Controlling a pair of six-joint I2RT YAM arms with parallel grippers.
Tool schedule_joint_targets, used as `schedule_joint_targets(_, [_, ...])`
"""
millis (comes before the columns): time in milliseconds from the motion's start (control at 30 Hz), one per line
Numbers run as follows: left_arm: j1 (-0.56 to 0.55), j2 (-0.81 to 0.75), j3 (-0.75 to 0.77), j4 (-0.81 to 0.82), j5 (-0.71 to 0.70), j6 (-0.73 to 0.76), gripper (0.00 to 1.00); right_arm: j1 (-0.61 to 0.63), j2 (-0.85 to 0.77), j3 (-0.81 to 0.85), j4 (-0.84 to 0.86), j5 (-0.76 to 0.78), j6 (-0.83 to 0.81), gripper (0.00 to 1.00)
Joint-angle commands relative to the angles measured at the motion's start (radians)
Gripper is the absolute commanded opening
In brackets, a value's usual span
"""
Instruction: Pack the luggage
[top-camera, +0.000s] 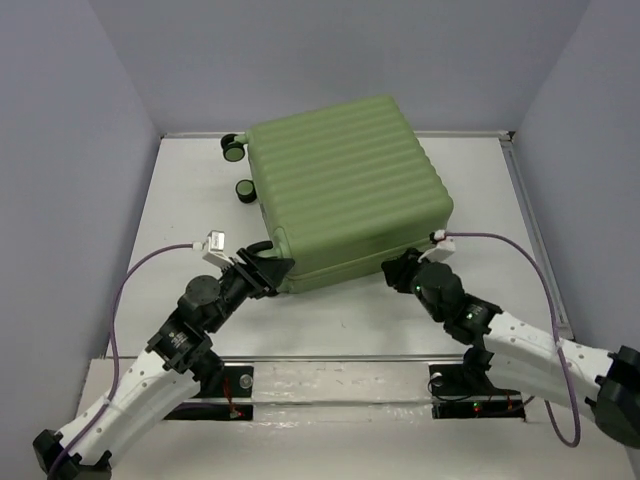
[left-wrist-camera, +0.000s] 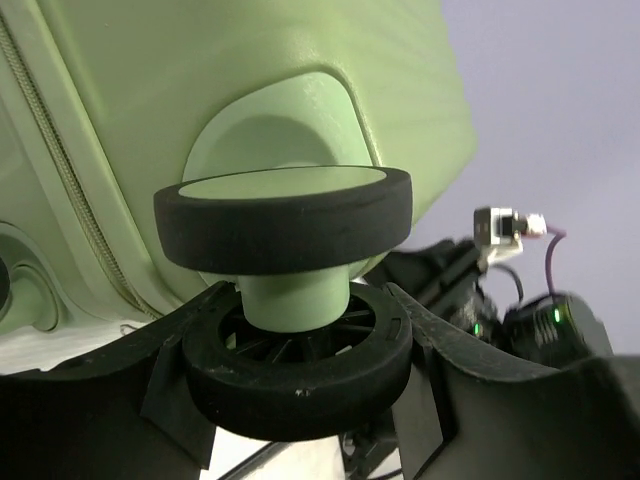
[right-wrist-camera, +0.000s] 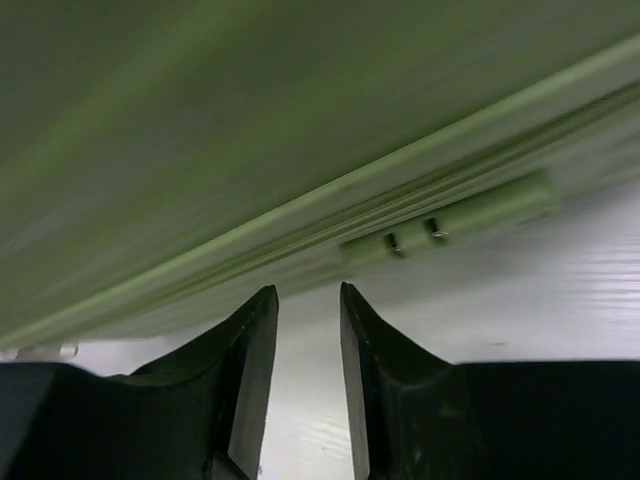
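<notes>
Luggage (top-camera: 345, 200) lid down; closing step, I judge. My left gripper (left-wrist-camera: 300, 345) clamps corner wheel (left-wrist-camera: 298, 385); right gripper (right-wrist-camera: 308, 320), jaws narrow, empty, faces seam (right-wrist-camera: 300, 210). Next: fine pinch there.

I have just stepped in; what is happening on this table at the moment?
Two robot arms are working on a closed light-green suitcase lying flat on the table. The left gripper is clamped on a black wheel at the case's near left corner. The right gripper sits at the near edge, by the zipper seam, its fingers slightly apart with nothing between them.
</notes>
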Motion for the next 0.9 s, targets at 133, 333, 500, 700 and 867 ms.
schedule_joint_targets(133, [-0.147,0.137,0.019,0.211,0.091,0.107,0.06,-0.473,-0.001,0.089,-0.064,-0.280,-0.146,0.28])
schedule_joint_targets(333, [-0.331,0.394,0.146,0.271,0.060,0.201,0.06,-0.539,0.168,0.264,0.037,-0.437,-0.327,0.28])
schedule_joint_targets(500, [-0.429,0.549,0.275,0.271,0.056,0.307,0.06,-0.591,0.246,0.399,0.013,-0.499,-0.416,0.30])
schedule_joint_targets(700, [-0.431,0.640,0.382,0.277,0.088,0.345,0.06,-0.674,0.227,0.497,-0.222,-0.629,-0.399,0.65])
schedule_joint_targets(867, [-0.429,0.706,0.463,0.295,0.118,0.359,0.06,-0.606,0.099,0.300,-0.216,-0.810,-0.292,0.61])
